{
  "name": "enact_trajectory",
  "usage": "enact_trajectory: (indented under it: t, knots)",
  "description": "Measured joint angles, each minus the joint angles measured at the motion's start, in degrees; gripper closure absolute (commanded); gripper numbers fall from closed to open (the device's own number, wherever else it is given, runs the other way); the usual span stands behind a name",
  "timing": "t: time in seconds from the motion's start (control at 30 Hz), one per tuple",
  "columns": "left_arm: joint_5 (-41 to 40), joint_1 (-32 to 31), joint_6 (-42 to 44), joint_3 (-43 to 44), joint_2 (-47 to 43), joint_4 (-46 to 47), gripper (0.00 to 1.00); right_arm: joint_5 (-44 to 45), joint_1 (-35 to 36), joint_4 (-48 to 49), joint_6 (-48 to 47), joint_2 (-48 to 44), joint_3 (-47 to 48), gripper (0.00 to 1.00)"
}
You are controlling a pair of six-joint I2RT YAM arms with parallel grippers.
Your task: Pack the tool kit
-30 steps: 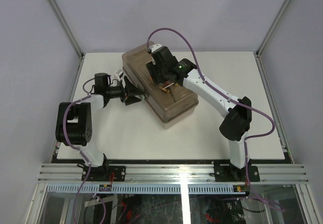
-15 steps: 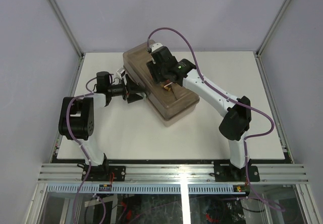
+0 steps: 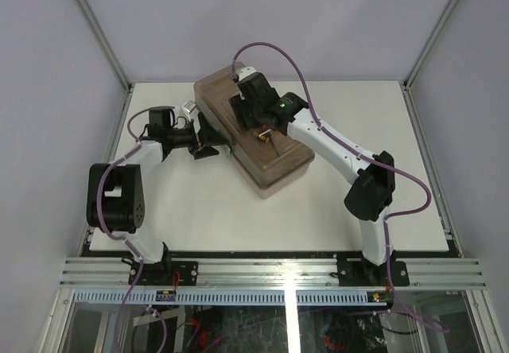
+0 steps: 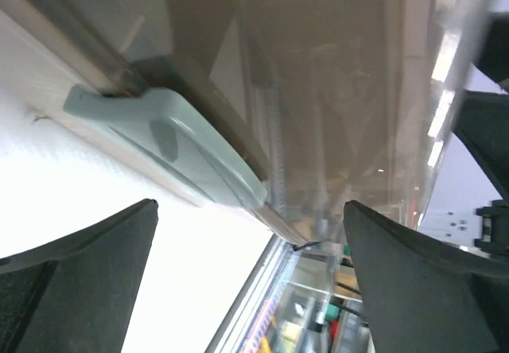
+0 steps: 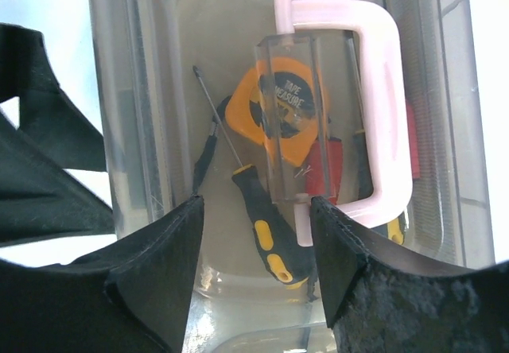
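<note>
A translucent brown tool box (image 3: 266, 154) lies closed on the white table, its lid on. My right gripper (image 3: 256, 119) hovers open above the lid. The right wrist view looks through the lid at an orange tape measure (image 5: 278, 108), a black-and-yellow screwdriver (image 5: 266, 230) and a red tool (image 5: 324, 170), under the pale pink handle (image 5: 382, 114). My left gripper (image 3: 208, 141) is open at the box's left side, level with its pale side latch (image 4: 171, 154), which lies between and beyond its fingers without touching them.
The white table (image 3: 334, 210) ends at aluminium rails at the front. Grey enclosure walls stand on the left, right and back. A purple cable (image 3: 274, 55) loops above the right arm.
The left arm has shifted back and left a little, its gripper still at the box's left side. The box has not turned. The right gripper stays over the lid.
</note>
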Motion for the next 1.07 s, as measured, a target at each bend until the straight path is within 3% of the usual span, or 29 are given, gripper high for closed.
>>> enact_trajectory:
  t: [0.13,0.2,0.47,0.77,1.07]
  knots:
    - [-4.96,0.39,10.82,1.49,-7.54,-11.89,0.00,-0.74,-0.07,-0.42,1.49,-0.20,0.59,0.17]
    - [-7.30,0.92,14.88,2.14,-11.06,-16.20,0.00,-0.59,-0.55,-1.27,2.78,-1.03,0.33,0.01]
    - [-14.36,1.66,23.06,1.84,-18.93,-24.96,0.00,-4.48,-2.86,-3.98,7.32,-8.61,-6.21,0.01]
    - [-15.96,1.49,26.25,-1.64,-22.34,-26.40,0.00,-5.51,-3.06,-5.64,9.46,-14.91,-13.79,0.01]
    - [-16.98,1.44,27.23,-3.17,-24.11,-26.73,0.00,-5.53,-3.32,-5.35,10.23,-16.72,-14.86,0.01]
